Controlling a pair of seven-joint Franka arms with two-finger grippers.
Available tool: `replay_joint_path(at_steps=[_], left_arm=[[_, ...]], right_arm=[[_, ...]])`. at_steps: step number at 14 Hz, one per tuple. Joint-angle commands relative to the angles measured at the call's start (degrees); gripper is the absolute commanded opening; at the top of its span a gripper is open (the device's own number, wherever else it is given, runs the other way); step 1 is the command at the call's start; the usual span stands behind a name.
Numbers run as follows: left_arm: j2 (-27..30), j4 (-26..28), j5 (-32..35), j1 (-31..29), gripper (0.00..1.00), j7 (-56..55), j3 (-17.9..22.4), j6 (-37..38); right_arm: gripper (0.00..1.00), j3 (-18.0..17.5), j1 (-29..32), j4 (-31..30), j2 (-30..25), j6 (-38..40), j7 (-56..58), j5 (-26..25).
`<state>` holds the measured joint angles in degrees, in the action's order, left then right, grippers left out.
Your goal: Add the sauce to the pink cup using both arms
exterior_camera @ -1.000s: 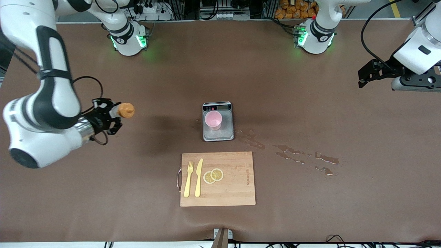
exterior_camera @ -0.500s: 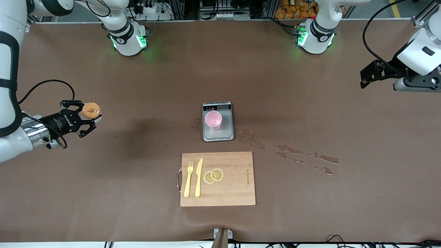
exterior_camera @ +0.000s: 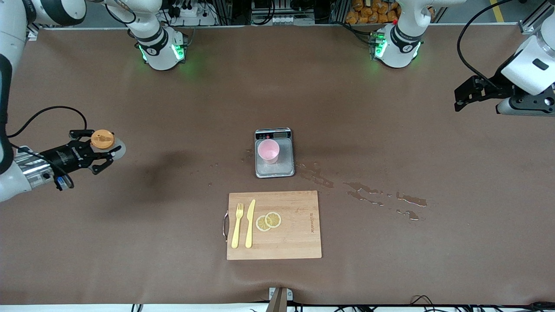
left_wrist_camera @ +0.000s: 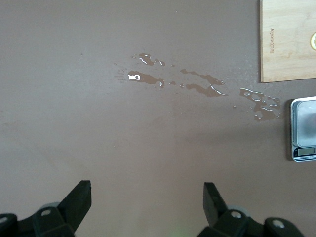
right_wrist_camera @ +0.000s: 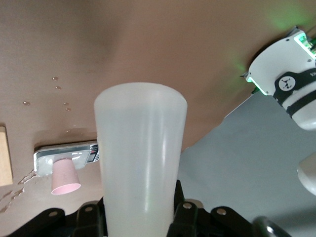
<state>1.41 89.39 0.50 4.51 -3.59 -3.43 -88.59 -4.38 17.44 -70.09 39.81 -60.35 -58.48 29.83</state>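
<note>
Sauce bottle (exterior_camera: 103,141) was clamped upright in the right tool (exterior_camera: 100,151), well apart from the pink cup (exterior_camera: 268,151) on the kitchen scale (exterior_camera: 274,169), toward the right arm's end of the tabletop (exterior_camera: 390,260). Left tool (exterior_camera: 460,96), fingers spread and empty, waited over the tabletop toward the left arm's end, well apart from the scale. Good practice: carry the bottle level over the cup before tipping.

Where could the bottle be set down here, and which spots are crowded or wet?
Bare cloth lies between the right hand, which grips the sauce bottle, and the scale bearing the pink cup; also between scale and arm bases. Crowded: scale and cutting board. Wet: spill toward the open, waiting left hand.
</note>
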Motion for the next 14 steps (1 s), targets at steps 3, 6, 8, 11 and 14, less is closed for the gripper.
replay_joint_path(at_steps=[3, 6, 8, 11, 14], left_arm=[[1.0, 0.9, -0.9, -1.5, 1.00, 0.8, -0.3, 0.1], [1.0, 0.9, -0.9, -1.5, 1.00, 0.7, -0.3, 0.2], [1.0, 0.9, -1.0, -1.5, 1.00, 0.7, -0.2, 0.1], [1.0, 0.9, -1.0, -1.5, 1.00, 0.3, -0.2, 0.1], [0.7, 1.0, -1.0, -1.3, 1.00, -0.7, -0.3, -0.5]], right_arm=[[0.45, -0.8, 5.8, -1.7, 3.1, 0.9, 8.2, 4.2], [0.45, -0.8, 7.5, -2.1, 5.7, 0.9, 12.2, 4.3], [0.45, -0.8, 8.6, -2.1, 6.8, 0.9, 14.2, 4.3], [0.45, -0.8, 9.1, -2.1, 8.0, 0.8, 16.7, 4.2], [0.45, -0.8, 10.6, -2.0, 10.1, 0.8, 20.6, 4.3]])
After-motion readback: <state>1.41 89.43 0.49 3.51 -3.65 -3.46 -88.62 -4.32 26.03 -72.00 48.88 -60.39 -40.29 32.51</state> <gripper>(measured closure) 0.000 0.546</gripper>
